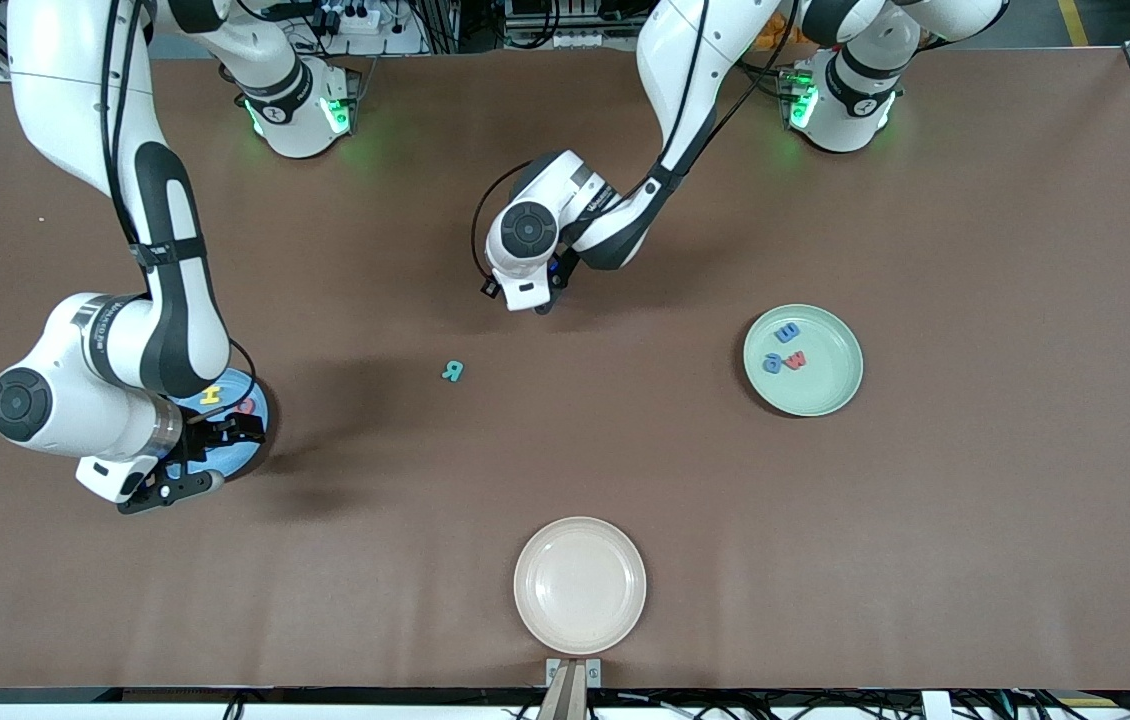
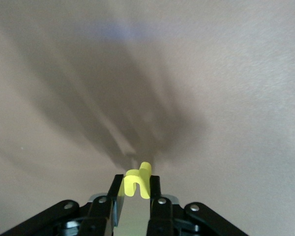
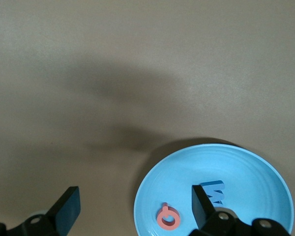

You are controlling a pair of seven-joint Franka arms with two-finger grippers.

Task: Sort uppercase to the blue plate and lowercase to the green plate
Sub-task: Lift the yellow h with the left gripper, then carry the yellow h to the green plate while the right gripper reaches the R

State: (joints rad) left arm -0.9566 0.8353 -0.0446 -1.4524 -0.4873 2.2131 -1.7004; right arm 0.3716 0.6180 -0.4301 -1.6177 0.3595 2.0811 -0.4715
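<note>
The right gripper (image 1: 193, 462), fingers spread wide and empty, is hovering over the edge of the smooth round blue plate (image 3: 246, 162). Under it the plate is holding a yellow foam H (image 1: 212, 394), a red ring-shaped Q (image 3: 167, 216) and a blue M (image 3: 214, 192). A teal R (image 1: 453, 371) is lying flat on the matte brown table (image 1: 975, 520), between the two grippers. The left gripper (image 2: 136, 189) is hanging above bare table, clenched on a yellow arch-shaped n (image 2: 137, 180). Toward the left arm's end, the mint green plate (image 1: 830, 395) is carrying a blue m (image 1: 786, 331), blue a (image 1: 773, 362) and red w (image 1: 796, 360). A glossy cream plate (image 1: 580, 585) is sitting nearest the camera.
</note>
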